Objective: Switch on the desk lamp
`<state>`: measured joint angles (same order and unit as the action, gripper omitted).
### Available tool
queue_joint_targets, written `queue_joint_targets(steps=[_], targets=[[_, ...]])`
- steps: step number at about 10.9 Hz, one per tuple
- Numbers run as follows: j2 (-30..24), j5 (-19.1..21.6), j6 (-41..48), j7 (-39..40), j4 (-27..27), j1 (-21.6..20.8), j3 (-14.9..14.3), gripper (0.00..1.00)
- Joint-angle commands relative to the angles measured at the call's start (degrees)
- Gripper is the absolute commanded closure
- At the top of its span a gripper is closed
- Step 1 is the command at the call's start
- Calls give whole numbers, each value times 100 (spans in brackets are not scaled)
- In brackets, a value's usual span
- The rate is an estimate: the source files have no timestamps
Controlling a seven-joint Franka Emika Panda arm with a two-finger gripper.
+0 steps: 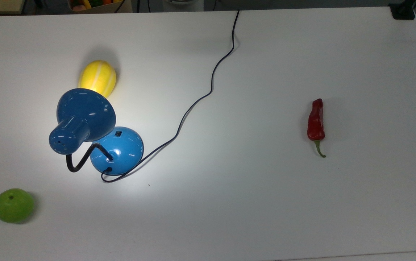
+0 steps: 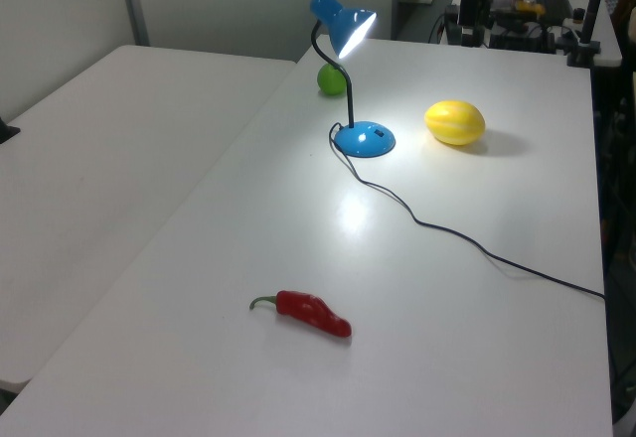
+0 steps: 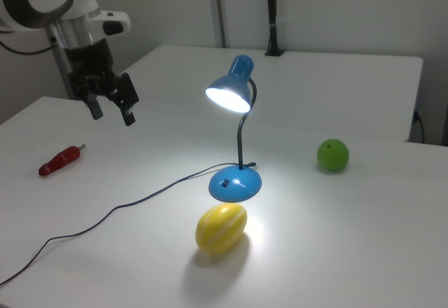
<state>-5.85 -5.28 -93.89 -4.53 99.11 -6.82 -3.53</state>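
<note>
Well apart, lit desk lamp [image 3: 236,126] and open-fingered hand [image 3: 112,110], no legible writing.

top view: melon [image 1: 97,78] behind lamp [image 1: 117,150] | apple [image 1: 13,205] front-left | pepper [image 1: 316,121] far right

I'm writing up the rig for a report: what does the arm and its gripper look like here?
In the right view, the arm has a glossy white rounded shell with a pale grey round cap on its joint and a black cable trailing off the right view's left edge. Below it sits a black wrist section carrying the gripper, black, with two short fingers.
</note>
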Motion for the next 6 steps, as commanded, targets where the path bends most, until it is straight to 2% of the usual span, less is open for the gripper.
queue_joint_targets(steps=[1, 6], targets=[[584, 142, 468, 119, -769, 49, -7, 0], [585, 151, 486, 119, -771, 75, -7, 0]])
